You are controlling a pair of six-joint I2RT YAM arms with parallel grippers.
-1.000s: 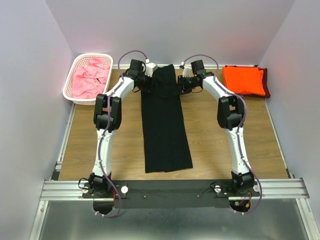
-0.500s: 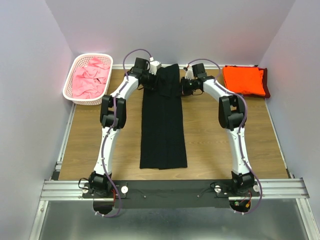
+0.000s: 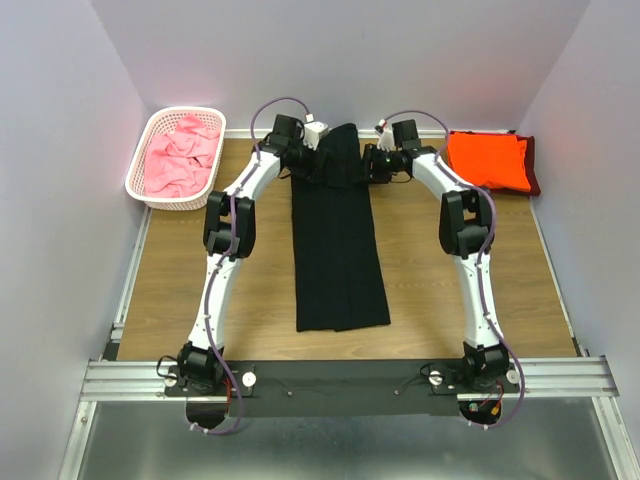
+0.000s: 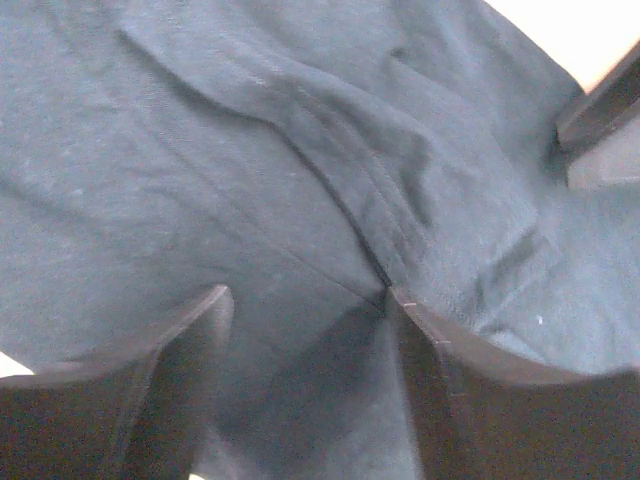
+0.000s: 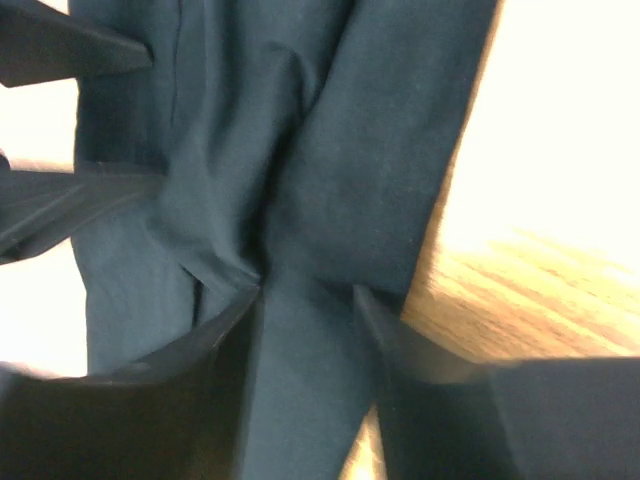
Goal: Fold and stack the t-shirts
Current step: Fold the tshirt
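A black t-shirt (image 3: pixel 335 250), folded into a long narrow strip, lies down the middle of the table. My left gripper (image 3: pixel 318 158) and right gripper (image 3: pixel 362 164) are at its far end, one on each side, each opening to let go of the black cloth. In the left wrist view the cloth (image 4: pixel 300 150) fills the frame and runs between my fingertips (image 4: pixel 302 300). In the right wrist view the cloth (image 5: pixel 340 150) passes between my fingertips (image 5: pixel 308 290). An orange t-shirt (image 3: pixel 487 160) lies folded on a dark maroon one (image 3: pixel 534 172) at the far right.
A white lattice basket (image 3: pixel 135 182) at the far left holds several crumpled pink t-shirts (image 3: pixel 180 155). The back wall stands close behind both grippers. Bare wood shows on both sides of the black strip.
Both grippers have moved a little toward the back wall with the shirt's far end. The shirt's near edge slid farther from me, swinging left and then back right.
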